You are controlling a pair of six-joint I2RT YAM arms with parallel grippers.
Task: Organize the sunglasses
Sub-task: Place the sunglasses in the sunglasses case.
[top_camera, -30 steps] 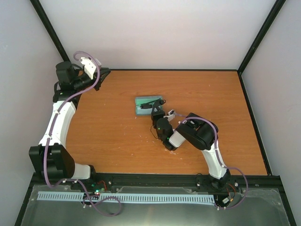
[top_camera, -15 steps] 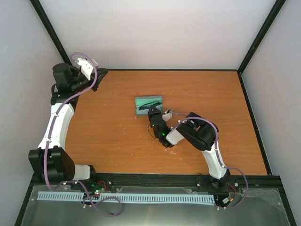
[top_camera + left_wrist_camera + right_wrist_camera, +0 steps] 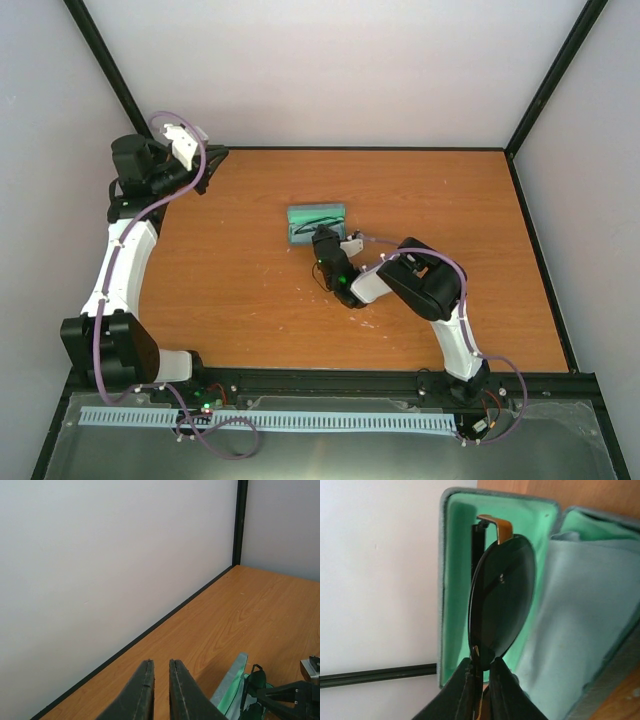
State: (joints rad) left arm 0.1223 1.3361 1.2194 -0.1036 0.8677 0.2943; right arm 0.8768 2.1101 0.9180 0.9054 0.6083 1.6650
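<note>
One pair of sunglasses (image 3: pixel 502 597) hangs on edge in my right fingers (image 3: pixel 462 690), which pinch the bridge, at the open case (image 3: pixel 455 555) near the tabletop (image 3: pixel 450 200) centre. I judge it light, thin, fragile, slippery on the lens; the frame is a safer hold. My left fingers (image 3: pixel 142 690), at 10 o'clock, are almost closed on nothing.

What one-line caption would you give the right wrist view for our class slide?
Right gripper holds the sunglasses by the bridge at the open green-lined case, pale cloth alongside.
</note>
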